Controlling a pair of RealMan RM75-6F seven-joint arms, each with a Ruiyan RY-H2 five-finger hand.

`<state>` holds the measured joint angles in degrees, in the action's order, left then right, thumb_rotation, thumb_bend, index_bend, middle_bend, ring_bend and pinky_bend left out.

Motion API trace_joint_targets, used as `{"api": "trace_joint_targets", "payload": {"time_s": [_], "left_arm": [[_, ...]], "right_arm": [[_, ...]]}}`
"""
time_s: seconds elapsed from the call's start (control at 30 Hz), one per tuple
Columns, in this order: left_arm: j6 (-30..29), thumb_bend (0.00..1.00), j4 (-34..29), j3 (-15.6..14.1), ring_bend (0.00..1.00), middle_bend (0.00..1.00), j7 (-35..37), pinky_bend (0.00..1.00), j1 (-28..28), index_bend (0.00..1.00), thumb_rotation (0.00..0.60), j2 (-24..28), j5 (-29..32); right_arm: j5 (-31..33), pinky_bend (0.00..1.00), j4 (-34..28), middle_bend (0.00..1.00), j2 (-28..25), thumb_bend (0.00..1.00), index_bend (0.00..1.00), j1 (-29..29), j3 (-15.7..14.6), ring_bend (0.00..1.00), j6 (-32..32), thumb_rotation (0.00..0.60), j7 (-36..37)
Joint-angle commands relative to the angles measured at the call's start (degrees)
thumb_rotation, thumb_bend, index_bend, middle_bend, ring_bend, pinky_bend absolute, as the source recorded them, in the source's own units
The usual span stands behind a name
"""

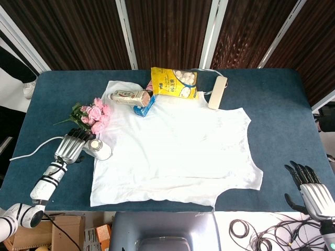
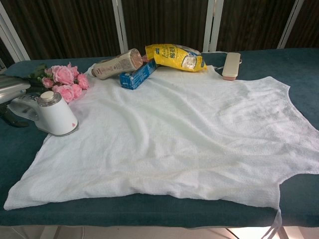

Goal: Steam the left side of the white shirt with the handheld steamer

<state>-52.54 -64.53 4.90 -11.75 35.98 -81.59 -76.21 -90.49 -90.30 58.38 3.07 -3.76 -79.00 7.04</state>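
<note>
My left hand [image 1: 71, 146] rests at the white handheld steamer [image 1: 99, 149], which stands on the counter [image 1: 272, 99] touching the left edge of the white shirt [image 1: 178, 151], just in front of the pink roses [image 1: 94, 114]; its fingers [image 1: 78, 135] lie against the steamer's handle, but I cannot tell whether they have closed round it. My right hand [image 1: 311, 191] hangs open and empty over the counter's near right corner. To do this well I should grip the handle firmly, lift clear, keep the cord [image 1: 31, 149] slack, and sweep slowly along the shirt's left side.
</note>
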Motion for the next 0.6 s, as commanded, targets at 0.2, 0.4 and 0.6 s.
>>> {"api": "trace_joint_targets", "payload": {"time_s": [0.2,0.4,0.6], "left_arm": [[0.8,0.25,0.8,-0.1,0.14,0.25,0.9,0.16,0.3,0.28,0.600,0.1,0.2],[1.9,0.26,2.1,-0.8,0.20,0.30,0.7,0.19,0.7,0.32,0.600,-0.2,-0.1],[2.5,0.26,2.9,-1.0,0.22,0.34,0.6,0.20,1.1,0.38,0.600,-0.6,-0.2]], "right_arm": [[0.1,0.00,0.1,0.00,-0.1,0.36,0.00,0.0,0.0,0.00,0.0,0.600,0.2],[0.6,0.00,0.2,0.00,0.0,0.36,0.00,-0.1,0.1,0.00,0.1,0.600,0.1],[0.8,0.00,0.3,0.00,-0.1,0.36,0.00,-0.3,0.1,0.00,0.1,0.600,0.1]]}}
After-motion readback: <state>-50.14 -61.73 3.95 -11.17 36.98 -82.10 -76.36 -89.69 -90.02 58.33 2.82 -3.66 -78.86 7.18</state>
